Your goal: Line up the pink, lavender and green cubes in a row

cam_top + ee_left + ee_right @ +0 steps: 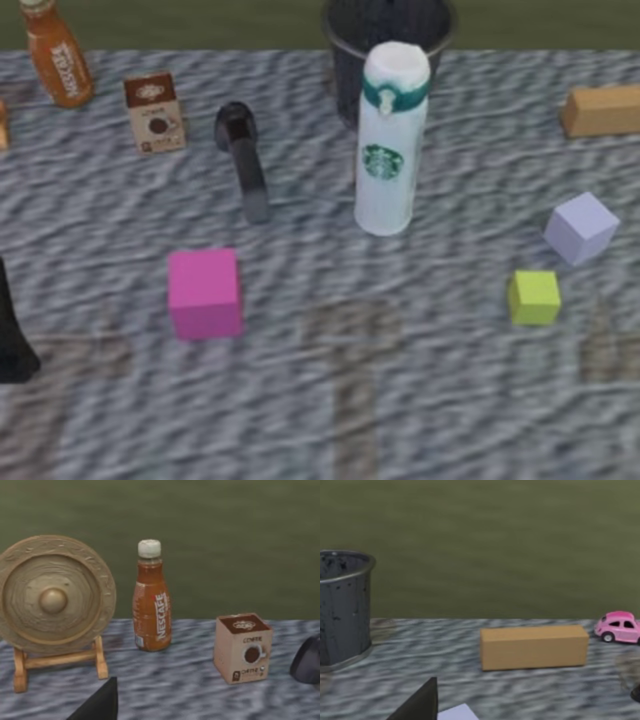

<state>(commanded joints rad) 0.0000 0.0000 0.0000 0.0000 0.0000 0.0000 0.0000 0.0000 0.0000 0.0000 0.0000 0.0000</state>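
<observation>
**A:** Cubes first: where do they sit?

**B:** The pink cube (205, 292) is left of centre, alone. The green cube (533, 297) is far off toward the right, and the lavender cube (581, 228) is just behind it, turned at an angle, near but not touching. No row yet.

**A:** And the arms?

**B:** The left arm (14, 335) shows only as a dark shape at the left edge of the top view; its end effector (97, 704) is a dark sliver in the left wrist view, and I cannot tell whether its fingers are apart or together. The right end effector (417, 702) is the same kind of sliver in its own wrist view, with a pale lavender corner just beside it. Again, I cannot tell.

**A:** How would you start?

**B:** I'd judge nothing is grasped yet. Each arm should take what lies on its side: left for pink, right for the other two. Square the wrist to the lavender cube's rotated faces before closing, and come straight down, since green is close by.

**A:** Room to work?

**B:** The surface (400, 400), a rippled grey-blue cloth, is bare across the front, good for the row. Keep clear of the white tumbler (390, 140) behind it; tall, likely tippy.
</observation>
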